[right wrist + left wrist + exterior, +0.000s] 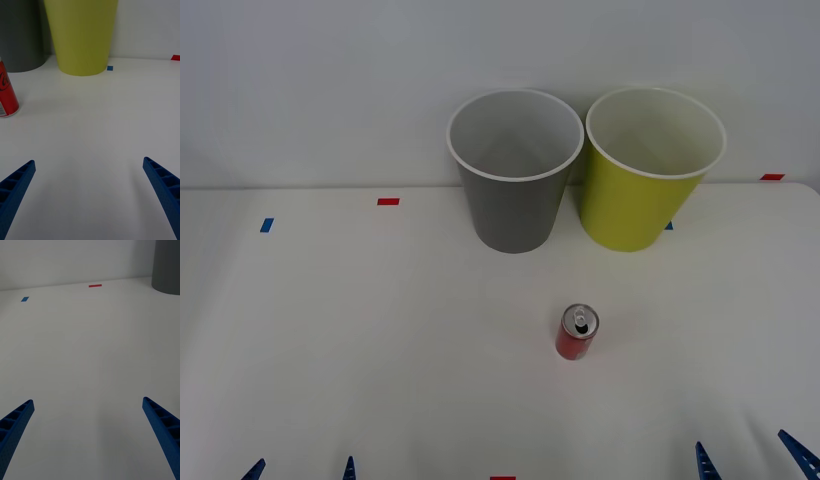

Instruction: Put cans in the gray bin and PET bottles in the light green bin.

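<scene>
We see the red can [577,332] standing on the white table [330,330], in front of the gray bin [514,175] and green bin [650,170]. Our left gripper [302,469] and right gripper [750,458] wait low, both spread wide, holding nothing.

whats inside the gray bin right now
Nothing visible: the gray bin shows bare white inner wall. Its bottom is hidden by the near rim. The red can stands on the table.

red can [577,334]: glossy painted wall, bright metal top | gray bin [514,170]: smooth matt plastic, white inside | light green bin [650,168]: smooth, faintly sheened plastic | table [360,340]: smooth matt white | right gripper [753,457] fingers [162,187]: ribbed blue plastic
</scene>
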Controlling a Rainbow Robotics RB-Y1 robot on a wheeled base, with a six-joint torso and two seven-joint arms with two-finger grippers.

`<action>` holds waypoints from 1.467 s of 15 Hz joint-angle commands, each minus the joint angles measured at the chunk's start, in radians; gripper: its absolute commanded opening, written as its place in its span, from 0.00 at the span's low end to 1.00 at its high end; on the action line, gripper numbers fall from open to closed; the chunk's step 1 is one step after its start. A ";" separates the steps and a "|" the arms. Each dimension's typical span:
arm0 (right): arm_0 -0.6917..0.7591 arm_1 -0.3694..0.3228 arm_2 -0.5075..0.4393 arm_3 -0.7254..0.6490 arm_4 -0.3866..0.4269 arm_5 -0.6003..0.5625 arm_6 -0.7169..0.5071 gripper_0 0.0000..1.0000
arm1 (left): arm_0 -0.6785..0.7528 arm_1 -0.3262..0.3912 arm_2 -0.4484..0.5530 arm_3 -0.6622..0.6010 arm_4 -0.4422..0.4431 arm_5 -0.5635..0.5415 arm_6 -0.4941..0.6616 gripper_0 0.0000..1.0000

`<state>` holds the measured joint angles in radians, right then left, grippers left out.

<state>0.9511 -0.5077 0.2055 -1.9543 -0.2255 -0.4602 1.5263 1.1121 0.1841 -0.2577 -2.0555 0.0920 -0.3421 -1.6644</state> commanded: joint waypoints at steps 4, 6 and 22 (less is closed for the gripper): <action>0.000 0.000 0.000 0.000 0.000 0.000 0.000 1.00 | 0.000 0.000 0.000 0.000 0.000 0.000 0.000 1.00; 0.000 0.000 0.000 0.000 0.000 0.000 0.000 1.00 | 0.000 0.000 0.000 0.000 0.000 0.000 0.000 1.00; -0.081 0.017 0.135 0.028 0.017 -0.112 0.029 1.00 | 0.000 0.000 0.000 0.000 0.000 0.000 0.000 1.00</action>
<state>0.8902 -0.4885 0.3141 -1.9265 -0.2068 -0.5690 1.5507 1.1121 0.1841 -0.2577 -2.0554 0.0920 -0.3421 -1.6644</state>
